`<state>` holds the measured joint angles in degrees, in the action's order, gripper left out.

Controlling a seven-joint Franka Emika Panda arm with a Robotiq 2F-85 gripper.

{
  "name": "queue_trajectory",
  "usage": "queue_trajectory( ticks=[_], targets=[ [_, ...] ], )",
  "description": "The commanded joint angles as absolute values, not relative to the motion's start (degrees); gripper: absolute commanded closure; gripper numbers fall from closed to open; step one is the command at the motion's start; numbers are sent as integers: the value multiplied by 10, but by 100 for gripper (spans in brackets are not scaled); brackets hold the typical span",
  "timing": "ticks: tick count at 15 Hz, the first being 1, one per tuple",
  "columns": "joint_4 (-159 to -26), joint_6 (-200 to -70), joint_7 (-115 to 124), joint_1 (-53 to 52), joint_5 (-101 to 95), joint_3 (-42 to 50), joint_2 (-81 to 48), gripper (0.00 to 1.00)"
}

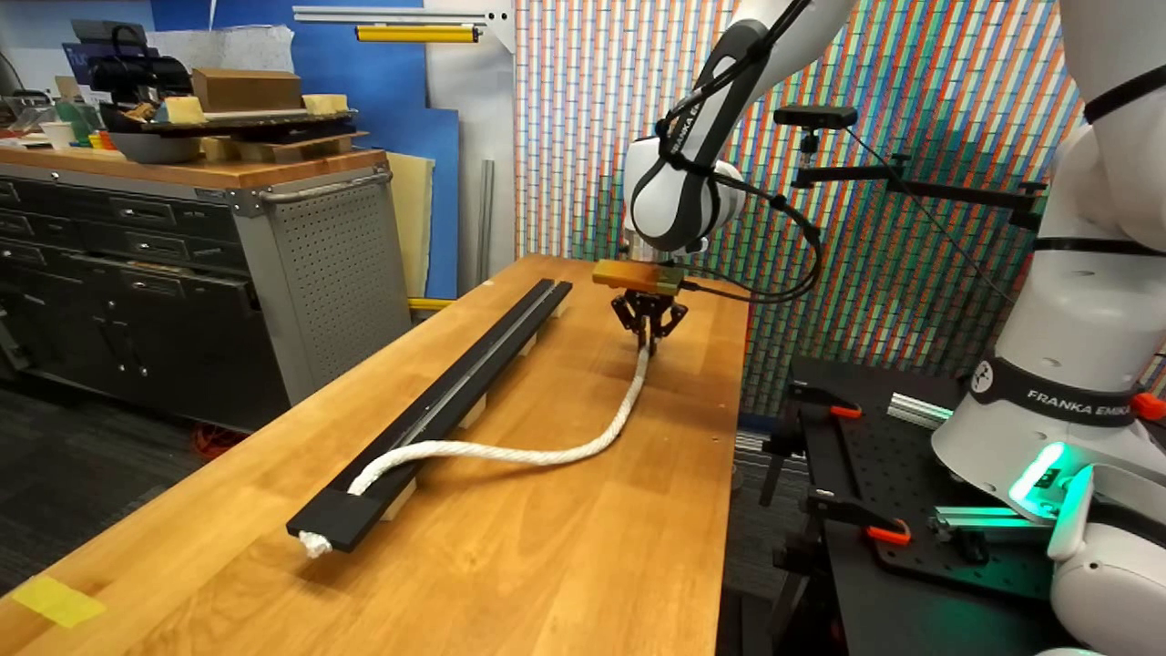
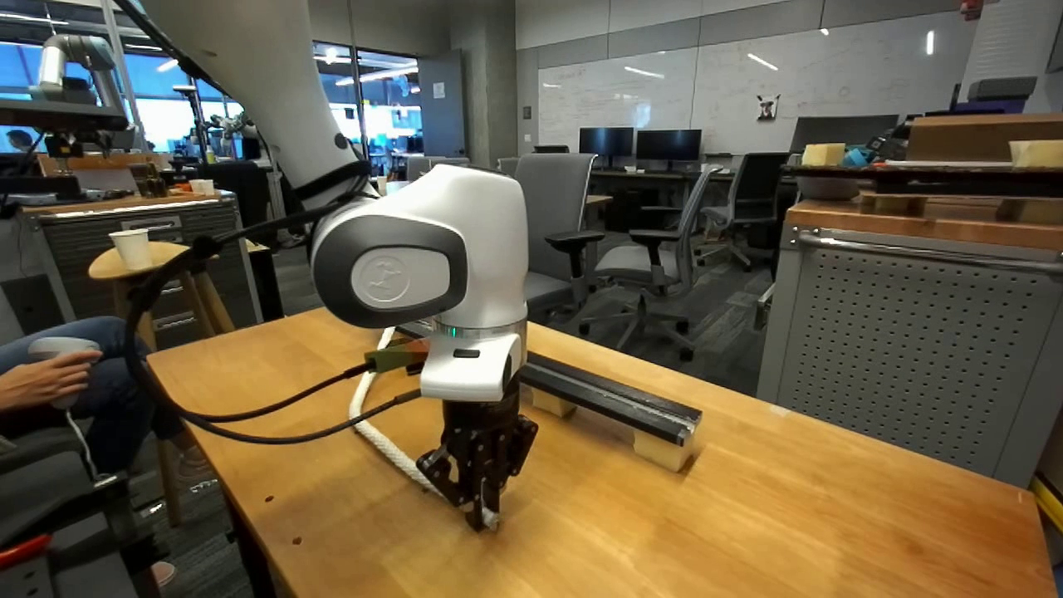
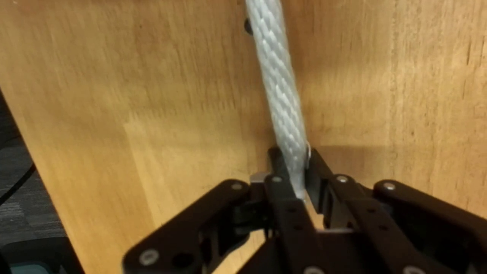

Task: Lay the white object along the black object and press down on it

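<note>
A: The rope (image 1: pixel 537 456) in an exterior view?
B: Runs from the rail (image 1: pixel 446 394), lower left, to the tool (image 1: pixel 647 347), right of centre, pinching the free end.
A: Technique?
B: A firm grip should precede lifting, tension light.

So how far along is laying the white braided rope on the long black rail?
Done: the white braided rope appears threaded through one end of the long black rail, tip poking out. In hand: the black two-fingered gripper pinches the rope's other end. Left: the rope between curves away from the rail, so laying and pressing it down remain.
</note>
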<state>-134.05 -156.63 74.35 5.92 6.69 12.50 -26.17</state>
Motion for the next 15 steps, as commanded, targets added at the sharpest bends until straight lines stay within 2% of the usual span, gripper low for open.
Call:
queue_trajectory(
  ticks=[1, 8, 15],
  targets=[
    [-1337, -1573, 729, 53, 80, 134, -259, 100],
    [-1359, -1572, 750, 7, 39, 156, -193, 97],
    [-1360, -1567, 850, -58, -120, 223, -107, 97]
  ],
)
